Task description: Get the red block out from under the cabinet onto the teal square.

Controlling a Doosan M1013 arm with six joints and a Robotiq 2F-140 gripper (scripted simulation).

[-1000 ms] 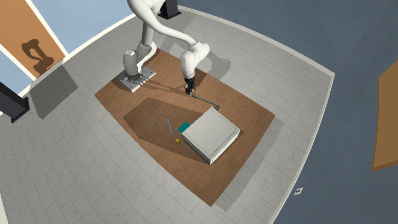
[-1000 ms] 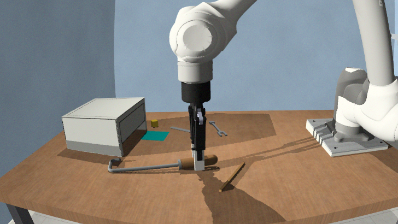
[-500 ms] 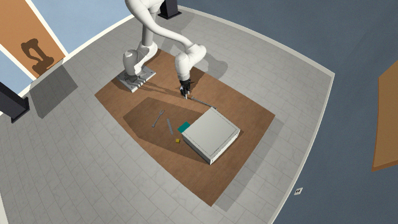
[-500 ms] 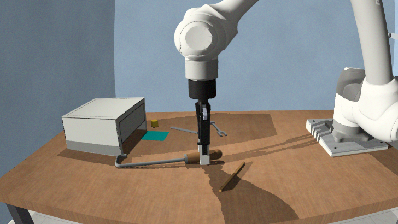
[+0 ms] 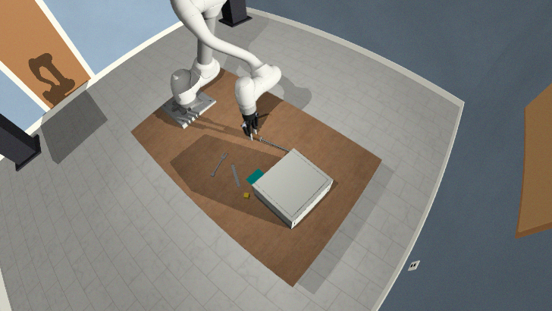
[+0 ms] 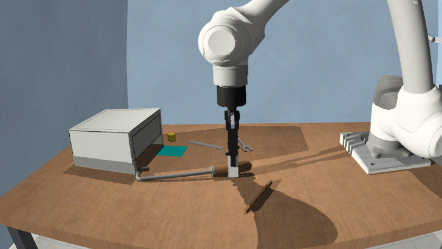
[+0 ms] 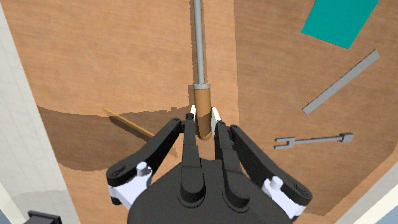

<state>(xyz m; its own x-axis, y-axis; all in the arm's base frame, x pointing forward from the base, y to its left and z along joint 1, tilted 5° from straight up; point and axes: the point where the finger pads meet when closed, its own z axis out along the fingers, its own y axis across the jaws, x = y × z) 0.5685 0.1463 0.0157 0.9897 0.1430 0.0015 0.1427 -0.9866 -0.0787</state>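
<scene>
Gripper [image 6: 232, 170] fingers nearly closed, clamped on wooden handle of hook tool [image 6: 182, 175] lying on worktop [image 6: 123, 210]. Hook end touches cabinet [image 6: 114, 139] corner. Red block hidden, position unknown. Teal square [image 6: 172, 150] just beside cabinet front.

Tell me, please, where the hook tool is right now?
The hook tool lies on the table, its wooden handle clamped in the gripper; in the exterior view its bent tip sits at the cabinet's near corner.
</scene>
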